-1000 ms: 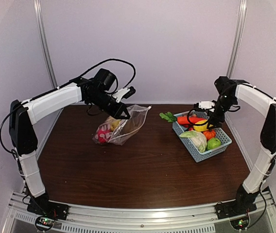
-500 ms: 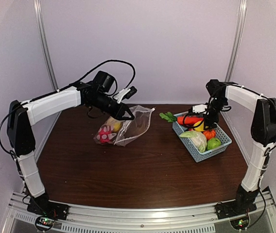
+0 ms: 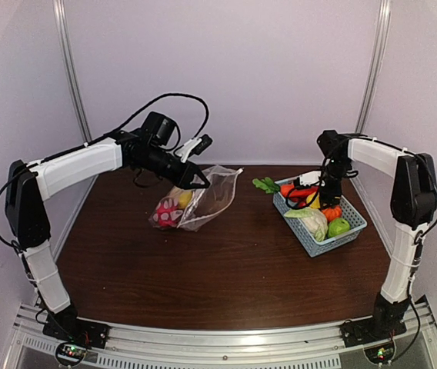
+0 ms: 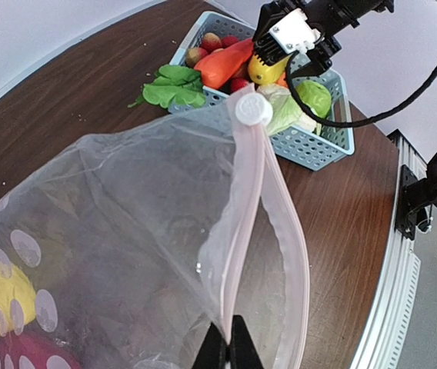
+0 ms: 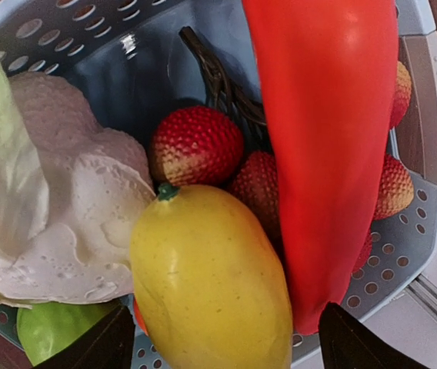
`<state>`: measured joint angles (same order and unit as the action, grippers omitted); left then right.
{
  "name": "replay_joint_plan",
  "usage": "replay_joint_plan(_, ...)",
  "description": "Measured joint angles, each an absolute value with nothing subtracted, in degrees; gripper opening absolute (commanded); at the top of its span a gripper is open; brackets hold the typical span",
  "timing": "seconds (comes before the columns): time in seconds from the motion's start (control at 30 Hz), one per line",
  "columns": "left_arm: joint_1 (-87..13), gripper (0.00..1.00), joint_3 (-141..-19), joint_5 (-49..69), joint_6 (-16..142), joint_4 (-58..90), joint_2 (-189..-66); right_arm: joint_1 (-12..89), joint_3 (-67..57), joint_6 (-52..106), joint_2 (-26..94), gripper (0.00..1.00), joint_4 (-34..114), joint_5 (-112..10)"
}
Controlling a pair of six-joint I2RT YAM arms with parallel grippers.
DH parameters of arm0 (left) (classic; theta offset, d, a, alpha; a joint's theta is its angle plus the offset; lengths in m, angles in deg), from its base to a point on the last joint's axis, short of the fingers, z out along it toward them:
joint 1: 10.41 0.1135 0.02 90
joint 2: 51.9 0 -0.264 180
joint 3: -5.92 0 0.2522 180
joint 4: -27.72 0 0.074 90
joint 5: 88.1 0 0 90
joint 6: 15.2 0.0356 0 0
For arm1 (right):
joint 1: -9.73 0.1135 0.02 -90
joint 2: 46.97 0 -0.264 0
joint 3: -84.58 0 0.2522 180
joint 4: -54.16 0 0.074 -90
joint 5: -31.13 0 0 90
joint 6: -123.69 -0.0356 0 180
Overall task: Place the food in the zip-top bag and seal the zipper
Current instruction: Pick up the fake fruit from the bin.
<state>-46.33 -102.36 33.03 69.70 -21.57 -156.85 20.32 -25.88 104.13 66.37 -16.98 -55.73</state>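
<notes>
The clear zip-top bag (image 3: 203, 198) with white dots lies at the back left. It holds a yellow and a pink food item (image 3: 168, 209). My left gripper (image 3: 196, 183) is shut on the zipper strip (image 4: 251, 192) at the bag's mouth (image 4: 225, 350) and holds the mouth up and partly open. My right gripper (image 3: 316, 197) is open, low in the light-blue basket (image 3: 315, 246). Its fingers (image 5: 103, 347) stand either side of a yellow fruit (image 5: 211, 277). Beside the fruit are the red pepper (image 5: 326, 138), pale cabbage (image 5: 57, 200) and red-yellow fruits (image 5: 195, 144).
The basket also holds a green fruit (image 3: 339, 227) and a small orange pumpkin (image 3: 331, 212). Leafy greens (image 3: 265, 184) stick out over the basket's rim at its far left corner. The brown table (image 3: 226, 277) ends at a metal rail in front.
My right gripper has moved left and down into the basket, over the yellow fruit. My left gripper has shifted slightly, with the bag's mouth still in its grip.
</notes>
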Motion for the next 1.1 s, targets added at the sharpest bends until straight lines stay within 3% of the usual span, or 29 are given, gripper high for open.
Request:
replay_joint_plan(0.43,-46.13,0.00,-101.66,33.03,69.70,-20.61,-156.35,20.32,-23.50,104.26,66.06,0.51,-14.10,-58.53)
replay_joint_plan(0.83,-46.13,0.00,-101.44,33.52,68.71,-20.35,-156.35,20.32,-20.90,103.51,56.93,0.50,-16.94,-57.96)
replay_joint_plan(1.1,-46.13,0.00,-101.44,34.24,67.27,-19.65,-156.35,21.54,-21.53,96.08,48.05,0.51,-20.96,-43.84)
